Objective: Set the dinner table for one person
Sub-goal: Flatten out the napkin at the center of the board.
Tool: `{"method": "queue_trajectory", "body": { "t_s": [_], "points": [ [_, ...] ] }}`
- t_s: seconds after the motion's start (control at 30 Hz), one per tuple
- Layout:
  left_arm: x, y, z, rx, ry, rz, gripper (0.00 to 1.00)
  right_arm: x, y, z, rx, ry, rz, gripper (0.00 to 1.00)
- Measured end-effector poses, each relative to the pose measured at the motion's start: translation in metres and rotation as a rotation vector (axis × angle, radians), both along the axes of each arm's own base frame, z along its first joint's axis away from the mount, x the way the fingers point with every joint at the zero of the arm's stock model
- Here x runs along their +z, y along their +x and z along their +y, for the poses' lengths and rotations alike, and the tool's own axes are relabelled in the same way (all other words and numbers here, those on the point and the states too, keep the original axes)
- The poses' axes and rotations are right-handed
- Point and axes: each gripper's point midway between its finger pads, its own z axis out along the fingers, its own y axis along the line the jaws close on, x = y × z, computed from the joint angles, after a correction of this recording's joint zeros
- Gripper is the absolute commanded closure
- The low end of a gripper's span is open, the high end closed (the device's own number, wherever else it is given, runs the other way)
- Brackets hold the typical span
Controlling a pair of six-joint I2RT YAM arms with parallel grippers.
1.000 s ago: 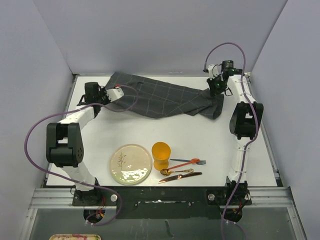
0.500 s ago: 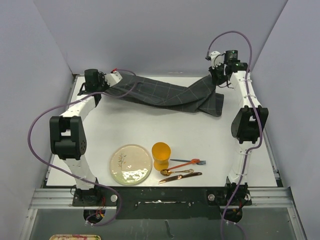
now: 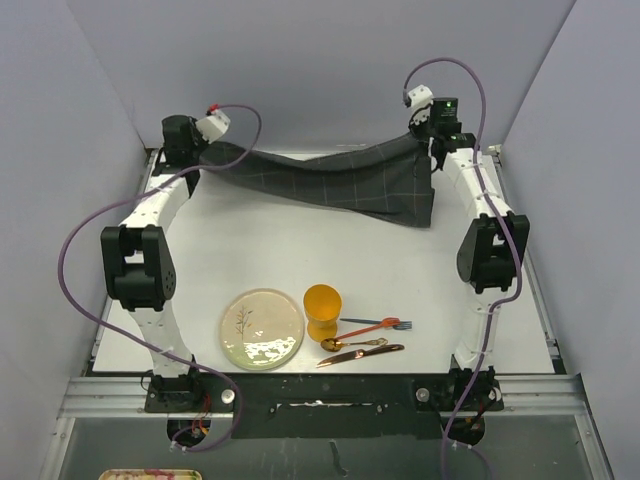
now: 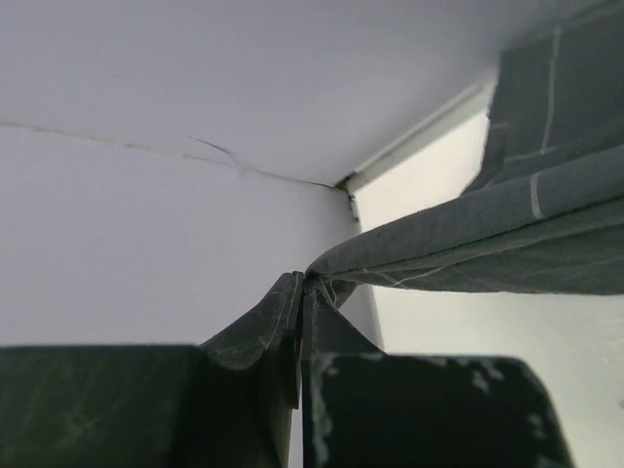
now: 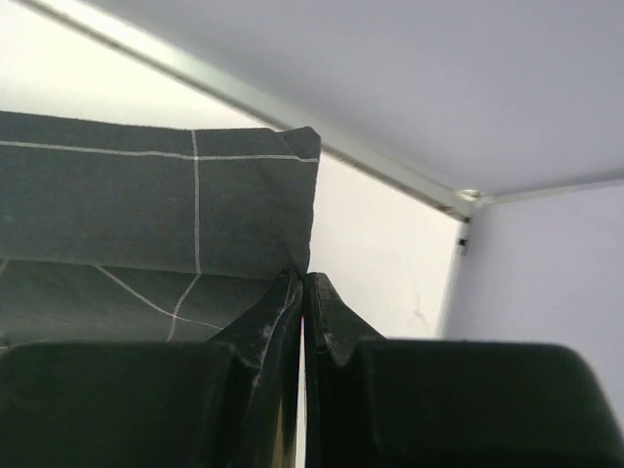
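A dark grey cloth (image 3: 330,180) with a thin light grid hangs stretched across the far side of the white dinner table (image 3: 400,270). My left gripper (image 3: 203,148) is shut on its left corner, and in the left wrist view the cloth (image 4: 507,234) runs off to the right from the pinched tips (image 4: 304,283). At the back right, my right gripper (image 3: 432,143) is shut on the other corner; the cloth (image 5: 146,205) sits left of its tips (image 5: 302,278). Below the right gripper a fold droops down to the table.
Near the front stand a cream plate (image 3: 262,327) and an orange cup (image 3: 322,311), with a fork (image 3: 375,324), gold spoon (image 3: 350,343) and knife (image 3: 360,353) to their right. Grey walls close the back and both sides. A metal rail (image 3: 320,385) runs along the near edge.
Both arms have risen and moved toward the back wall. The cloth, crumpled on the table a second ago, now hangs lifted and pulled out between the two grippers.
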Motion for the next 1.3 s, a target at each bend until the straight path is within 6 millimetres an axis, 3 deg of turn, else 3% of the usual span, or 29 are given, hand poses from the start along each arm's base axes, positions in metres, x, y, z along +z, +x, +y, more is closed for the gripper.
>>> {"method": "queue_trajectory", "body": {
  "t_s": [0.17,0.27,0.5,0.7,0.97,1.17,1.3],
  "points": [
    [0.050,0.015,0.012,0.067,-0.018,-0.132,1.00,0.038,0.013,-0.024,-0.104,-0.080,-0.177,1.00],
    [0.071,0.019,0.013,0.082,-0.028,-0.200,1.00,0.067,0.011,-0.032,-0.146,-0.105,-0.285,1.00],
    [0.098,0.023,0.015,0.105,-0.038,-0.328,1.00,0.121,-0.002,-0.036,-0.190,-0.105,-0.486,1.00],
    [0.115,0.024,0.016,0.111,-0.051,-0.419,1.00,0.156,-0.004,-0.039,-0.217,-0.131,-0.621,1.00],
    [0.126,0.013,0.021,0.142,-0.081,-0.501,1.00,0.164,-0.027,-0.032,-0.224,-0.141,-0.641,1.00],
    [0.155,-0.017,0.024,0.156,-0.130,-0.564,1.00,0.167,-0.045,-0.030,-0.227,-0.145,-0.662,1.00],
    [0.169,-0.049,0.020,0.131,-0.155,-0.570,1.00,0.161,-0.061,-0.030,-0.214,-0.128,-0.603,1.00]
  ]
}}
